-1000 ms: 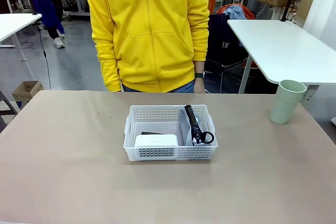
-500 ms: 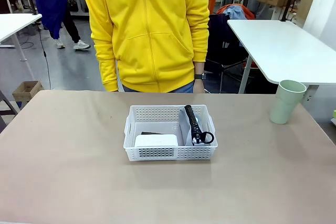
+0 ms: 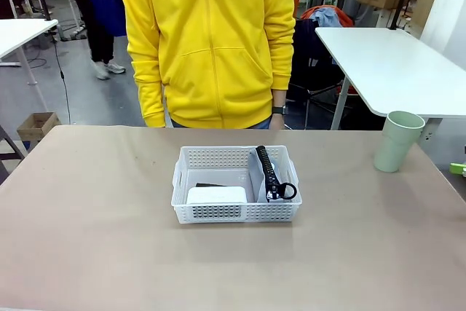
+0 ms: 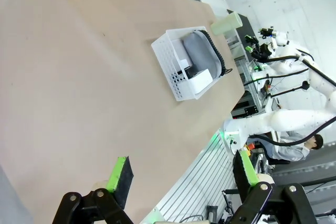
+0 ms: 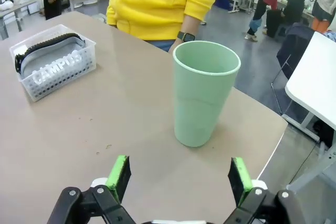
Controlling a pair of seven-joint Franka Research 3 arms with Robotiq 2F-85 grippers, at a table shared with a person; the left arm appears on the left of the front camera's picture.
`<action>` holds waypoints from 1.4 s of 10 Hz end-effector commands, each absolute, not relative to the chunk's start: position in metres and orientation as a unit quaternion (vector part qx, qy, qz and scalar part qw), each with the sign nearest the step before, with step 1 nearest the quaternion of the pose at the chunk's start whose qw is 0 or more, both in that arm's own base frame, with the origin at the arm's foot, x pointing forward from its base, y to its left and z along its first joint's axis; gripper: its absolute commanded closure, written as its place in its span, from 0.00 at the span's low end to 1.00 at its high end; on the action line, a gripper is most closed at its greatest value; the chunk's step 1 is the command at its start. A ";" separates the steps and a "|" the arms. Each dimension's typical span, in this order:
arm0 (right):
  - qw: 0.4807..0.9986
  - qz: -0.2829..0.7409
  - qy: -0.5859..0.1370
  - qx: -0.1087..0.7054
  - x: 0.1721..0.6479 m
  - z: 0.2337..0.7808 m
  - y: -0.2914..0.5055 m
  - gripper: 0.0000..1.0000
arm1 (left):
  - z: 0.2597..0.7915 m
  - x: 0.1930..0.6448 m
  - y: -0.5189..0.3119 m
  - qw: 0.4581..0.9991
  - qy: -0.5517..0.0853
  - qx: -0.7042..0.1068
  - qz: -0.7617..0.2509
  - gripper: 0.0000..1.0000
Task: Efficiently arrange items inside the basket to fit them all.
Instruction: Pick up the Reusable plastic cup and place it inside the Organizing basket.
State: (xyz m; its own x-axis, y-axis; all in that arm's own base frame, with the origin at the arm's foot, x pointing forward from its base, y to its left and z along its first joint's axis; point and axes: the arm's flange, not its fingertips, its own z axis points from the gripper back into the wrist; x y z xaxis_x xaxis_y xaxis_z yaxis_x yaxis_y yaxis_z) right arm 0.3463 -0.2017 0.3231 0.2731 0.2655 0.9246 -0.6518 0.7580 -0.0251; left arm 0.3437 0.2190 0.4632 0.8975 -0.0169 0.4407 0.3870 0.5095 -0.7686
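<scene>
Just beyond the right gripper's point(image 5: 179, 174) parted fingers, a smooth pale green plastic cup point(image 5: 205, 93) was seen upright; a soft grey "CAMPUS" pouch point(image 4: 202, 56) was held in a perforated white plastic basket point(image 4: 169, 61) beyond the left gripper's point(image 4: 184, 174) spread fingers.

Person in yellow hoodie point(image 3: 207, 41), brown table point(image 3: 87, 253), white side table point(image 3: 386, 63), cardboard box point(image 3: 36, 125)

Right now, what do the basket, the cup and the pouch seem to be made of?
Basket: white moulded plastic, likely; stiff perforated walls, slight gloss.
Cup: pale green plastic, it seems; smooth matte wall, thin even rim.
Pouch: grey fabric, probably soft; it curves, with a black zipper along the edge.
</scene>
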 end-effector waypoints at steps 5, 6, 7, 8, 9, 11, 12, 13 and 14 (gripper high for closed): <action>0.739 0.316 -0.584 0.112 0.407 0.264 -0.183 0.00 | 0.464 0.341 0.217 0.850 -0.192 -0.476 -0.117 0.00; 0.742 0.310 -0.582 0.120 0.416 0.256 -0.182 0.00 | 0.464 0.341 0.217 0.850 -0.192 -0.476 -0.117 0.00; 0.738 0.321 -0.585 0.102 0.424 0.250 -0.176 0.00 | 0.464 0.341 0.217 0.850 -0.192 -0.476 -0.117 0.00; 0.736 0.330 -0.583 0.099 0.431 0.244 -0.173 0.00 | 0.464 0.341 0.217 0.850 -0.192 -0.476 -0.117 0.00; 0.742 0.337 -0.571 0.095 0.440 0.236 -0.172 0.00 | 0.464 0.341 0.217 0.850 -0.192 -0.476 -0.117 0.00; 0.761 0.341 -0.545 0.089 0.454 0.221 -0.170 0.00 | 0.464 0.341 0.217 0.850 -0.192 -0.476 -0.117 0.00; 0.765 0.343 -0.539 0.080 0.456 0.217 -0.167 0.00 | 0.464 0.341 0.217 0.850 -0.192 -0.476 -0.117 0.00; 0.772 0.344 -0.529 0.079 0.460 0.212 -0.166 0.00 | 0.464 0.341 0.217 0.850 -0.192 -0.476 -0.117 0.00; 0.777 0.343 -0.522 0.077 0.464 0.208 -0.165 0.00 | 0.464 0.341 0.217 0.850 -0.192 -0.476 -0.117 0.00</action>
State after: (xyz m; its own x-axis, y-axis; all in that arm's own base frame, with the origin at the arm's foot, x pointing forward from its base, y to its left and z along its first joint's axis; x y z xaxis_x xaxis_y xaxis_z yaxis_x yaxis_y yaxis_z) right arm 0.4747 -0.1838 0.2684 0.2366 0.4071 0.8822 -0.6367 0.7508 -0.1757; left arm 0.3432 0.2192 0.4626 0.8980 -0.0154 0.4398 0.3856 0.5093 -0.7694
